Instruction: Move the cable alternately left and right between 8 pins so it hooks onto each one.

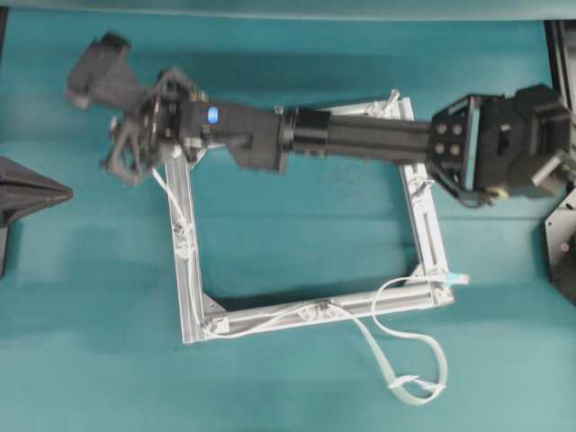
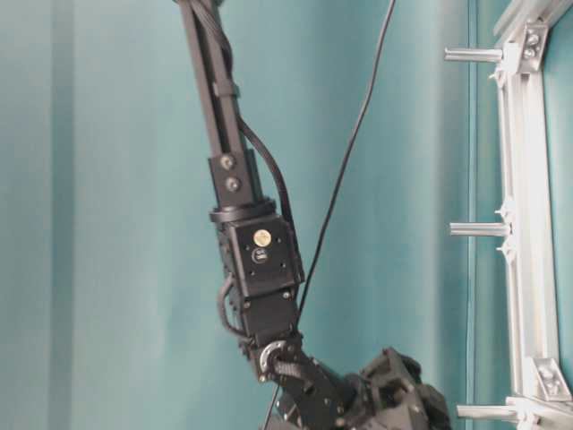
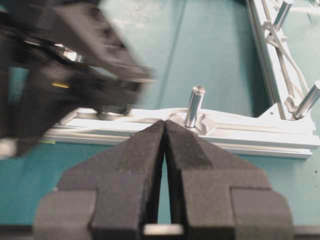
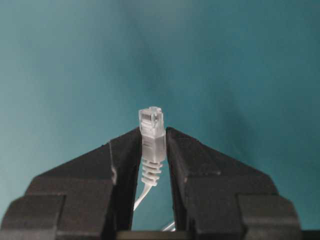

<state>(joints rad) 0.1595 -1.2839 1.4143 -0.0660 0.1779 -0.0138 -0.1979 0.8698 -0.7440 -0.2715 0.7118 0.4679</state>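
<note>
The right hand (image 4: 152,145) is clamped on the cable (image 4: 151,145): in its own wrist view the 2 black fingers (image 4: 120,165) press the grey boot just below a clear plug, which sticks up past the fingertips with teal worktop (image 4: 75,60) behind it.

In the overhead view the right arm (image 1: 360,135) reaches from 3 o'clock across the top bar of the square aluminium frame (image 1: 191,270) to its corner at 10 o'clock, where the right hand (image 1: 135,148) sits over the bar end. From there the white cable (image 1: 175,202) runs down the left bar, along the bottom bar, then loops out onto the worktop (image 1: 297,243) at 5 o'clock and curls back to the frame's corner at 4 o'clock, ending in a light-blue tip. How many of the 8 pins (image 1: 393,94) it catches is too small to tell.

The left hand (image 3: 164,131) is closed and holds nothing, its fingers (image 3: 132,160) meeting at the tips. It hangs over bare worktop, well short of the frame's left bar (image 3: 250,137); the blurred right arm (image 3: 65,75) fills that view at 10 o'clock.
</note>
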